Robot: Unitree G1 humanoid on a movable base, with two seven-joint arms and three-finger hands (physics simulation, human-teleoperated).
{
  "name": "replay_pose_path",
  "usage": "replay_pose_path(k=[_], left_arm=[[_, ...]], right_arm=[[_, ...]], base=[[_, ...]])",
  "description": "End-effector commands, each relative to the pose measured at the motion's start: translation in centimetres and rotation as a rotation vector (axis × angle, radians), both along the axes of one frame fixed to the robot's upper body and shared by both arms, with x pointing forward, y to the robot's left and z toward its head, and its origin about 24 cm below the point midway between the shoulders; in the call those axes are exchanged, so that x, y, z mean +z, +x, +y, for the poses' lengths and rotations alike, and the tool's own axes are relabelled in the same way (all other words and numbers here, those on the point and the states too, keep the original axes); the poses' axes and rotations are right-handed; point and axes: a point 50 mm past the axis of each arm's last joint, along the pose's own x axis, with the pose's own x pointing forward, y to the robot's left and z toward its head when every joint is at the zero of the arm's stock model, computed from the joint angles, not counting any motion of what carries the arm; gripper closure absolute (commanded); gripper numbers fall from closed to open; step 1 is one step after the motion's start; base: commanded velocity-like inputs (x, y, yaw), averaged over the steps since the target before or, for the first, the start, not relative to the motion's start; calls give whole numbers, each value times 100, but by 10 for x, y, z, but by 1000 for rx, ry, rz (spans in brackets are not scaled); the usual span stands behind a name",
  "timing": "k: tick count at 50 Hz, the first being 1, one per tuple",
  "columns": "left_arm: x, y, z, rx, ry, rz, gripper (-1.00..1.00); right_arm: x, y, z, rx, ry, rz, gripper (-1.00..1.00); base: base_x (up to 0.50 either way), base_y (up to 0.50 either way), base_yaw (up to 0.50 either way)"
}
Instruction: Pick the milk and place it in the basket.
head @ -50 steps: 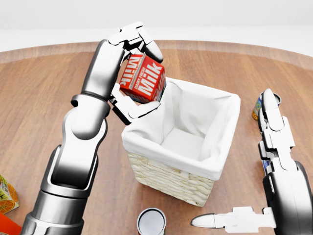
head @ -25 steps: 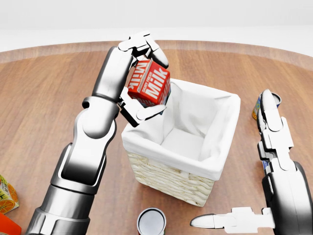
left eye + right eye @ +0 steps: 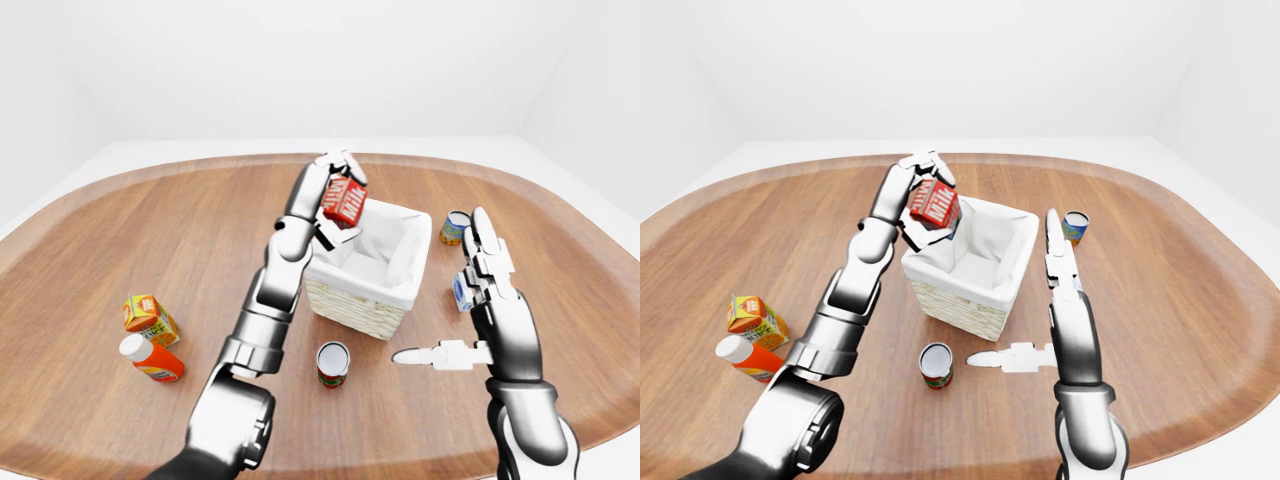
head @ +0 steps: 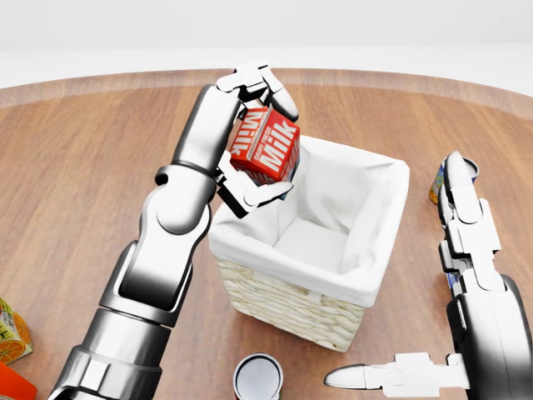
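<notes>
My left hand (image 4: 258, 137) is shut on the red milk carton (image 4: 266, 146), white "Milk" lettering showing, and holds it tilted in the air over the left rim of the basket (image 4: 250, 250). The basket is wicker with a white cloth liner and nothing shows inside it. In the left-eye view the carton (image 3: 345, 200) hangs above the basket's upper left corner. On the right of the head view my right hand (image 4: 433, 317) is open, one finger pointing up and another stretched left along the bottom, to the right of the basket and apart from it.
A tin can (image 4: 257, 377) stands just below the basket. Another can (image 3: 455, 227) and a small blue-white pack (image 3: 461, 292) lie right of the basket by my right hand. An orange juice carton (image 3: 148, 317) and an orange bottle (image 3: 150, 359) sit at the left on the round wooden table (image 3: 120, 230).
My left hand has carried the milk carton to the right and slightly down in the picture, from beside the basket's left corner to above its left rim. The right hand has not moved.
</notes>
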Motion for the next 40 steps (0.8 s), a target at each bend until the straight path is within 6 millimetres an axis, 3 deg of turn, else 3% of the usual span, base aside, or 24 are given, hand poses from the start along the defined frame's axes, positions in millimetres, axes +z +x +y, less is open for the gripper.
replay_pose_path(k=[1, 40], left_arm=[[10, -2, -5, -4, -18, -41, 100], [-7, 12, -25, -23, 13, 7, 100]], right_arm=[[0, 0, 0, 0, 0, -1, -100], [0, -1, 0, 4, 2, 0, -100]], base=[[0, 0, 0], [0, 0, 0]])
